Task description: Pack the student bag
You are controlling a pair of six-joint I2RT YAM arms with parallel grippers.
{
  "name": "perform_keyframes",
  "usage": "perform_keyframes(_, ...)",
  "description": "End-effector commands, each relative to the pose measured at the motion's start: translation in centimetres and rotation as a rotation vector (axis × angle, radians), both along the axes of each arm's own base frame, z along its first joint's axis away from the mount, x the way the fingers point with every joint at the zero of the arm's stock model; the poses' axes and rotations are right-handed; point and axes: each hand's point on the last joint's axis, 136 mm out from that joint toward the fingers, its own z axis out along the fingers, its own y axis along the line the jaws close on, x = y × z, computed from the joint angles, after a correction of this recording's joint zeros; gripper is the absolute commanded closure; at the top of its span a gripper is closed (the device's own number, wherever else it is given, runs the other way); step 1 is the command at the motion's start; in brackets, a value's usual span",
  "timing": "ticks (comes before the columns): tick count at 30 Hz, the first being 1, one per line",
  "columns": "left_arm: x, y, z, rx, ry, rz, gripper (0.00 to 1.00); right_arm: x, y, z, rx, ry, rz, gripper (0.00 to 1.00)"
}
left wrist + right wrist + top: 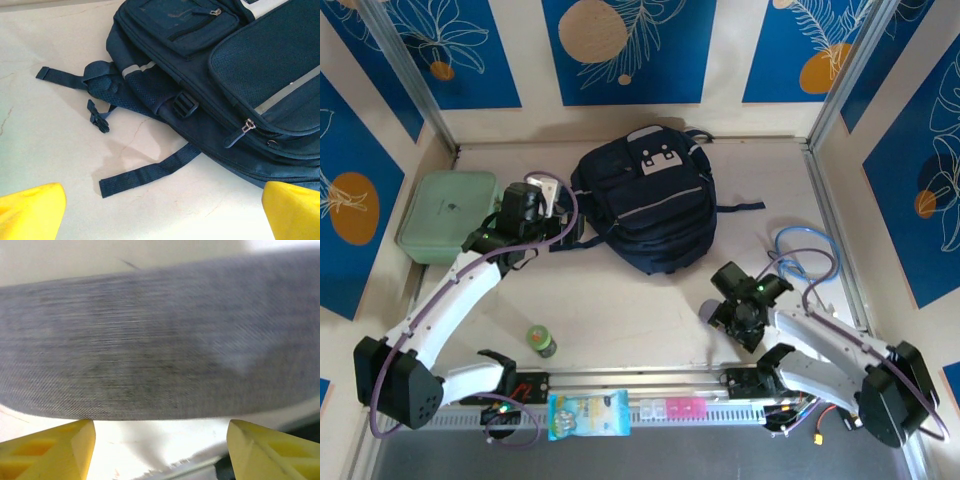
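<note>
Matt navy woven cloth on the student bag point(200, 102), mesh panels point(265, 55), metal zip pulls point(246, 126); smooth, faintly veined table point(50, 145)

Left white arm point(450, 290): stretched forward; yellow-fingered left gripper point(162, 215) just left of dark navy fabric backpack point(650, 195), jaws wide apart, empty. Right white arm point(820, 350): folded; yellow-fingered right gripper point(160, 450) near-right of backpack, jaws apart.

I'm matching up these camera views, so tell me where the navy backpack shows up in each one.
Top external: student bag lies flat at the centre back of the table.
Left wrist: student bag takes the upper right, straps trailing left onto the table.
Right wrist: blurred grey fabric just beyond the right gripper; I cannot tell what it is.
Shared landmark: the grey stripe across the bag's front.
</note>
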Motion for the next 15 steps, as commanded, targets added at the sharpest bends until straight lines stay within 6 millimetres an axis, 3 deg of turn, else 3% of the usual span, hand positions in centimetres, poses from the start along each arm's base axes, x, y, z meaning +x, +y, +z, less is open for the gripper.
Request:
perform_keyframes(1,0.5,0.2,-0.1,0.001,-0.014,-0.001,0.0,3.0,0.5,0.2,0.066,-0.145,-0.01,0.3)
perform_keyframes(10,0.9,0.1,-0.3,0.007,0.0,0.003,0.0,9.3,0.1,1.8,0.115,-0.287,0.051,0.29)
perform_keyframes(15,0.9,0.0,-0.7,0.006,0.012,0.0,0.0,11.3,-0.3,1.8,0.101,-0.243,0.045,0.26)
